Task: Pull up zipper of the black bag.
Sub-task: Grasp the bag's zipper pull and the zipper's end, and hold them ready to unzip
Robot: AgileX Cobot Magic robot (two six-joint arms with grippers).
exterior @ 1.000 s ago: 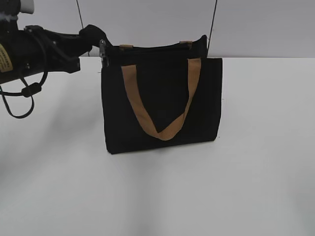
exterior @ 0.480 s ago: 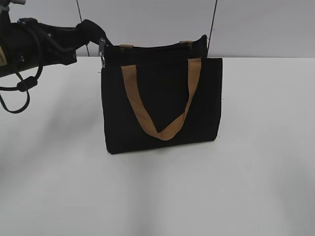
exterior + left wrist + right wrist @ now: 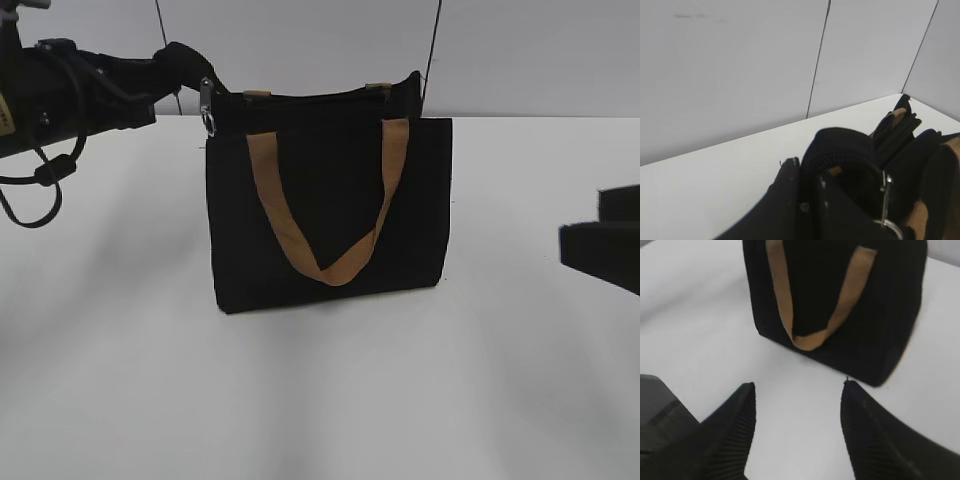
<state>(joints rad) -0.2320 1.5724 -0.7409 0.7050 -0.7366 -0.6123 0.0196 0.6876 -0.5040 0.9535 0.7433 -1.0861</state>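
The black bag (image 3: pixel 330 200) stands upright on the white table with a tan strap handle (image 3: pixel 325 265) drooping in a V on its front. My left gripper (image 3: pixel 198 78) is at the bag's top left corner, shut on the black fabric end of the top edge (image 3: pixel 840 147). In the left wrist view its jaws (image 3: pixel 807 172) are pressed together. The silver zipper pull (image 3: pixel 207 108) hangs free just beside my fingers and also shows in the left wrist view (image 3: pixel 885 197). My right gripper (image 3: pixel 797 390) is open and empty, well above the table to the right of the bag (image 3: pixel 840 290), and shows at the exterior view's right edge (image 3: pixel 600 240).
The white table (image 3: pixel 320 400) runs all round the bag. A grey panelled wall (image 3: pixel 300 50) stands close behind it. The left arm's body and looped cables (image 3: pixel 50 110) fill the upper left.
My right gripper has come into the exterior view at the right edge. The left arm rose slightly a second ago and has since held still. The bag has not moved.
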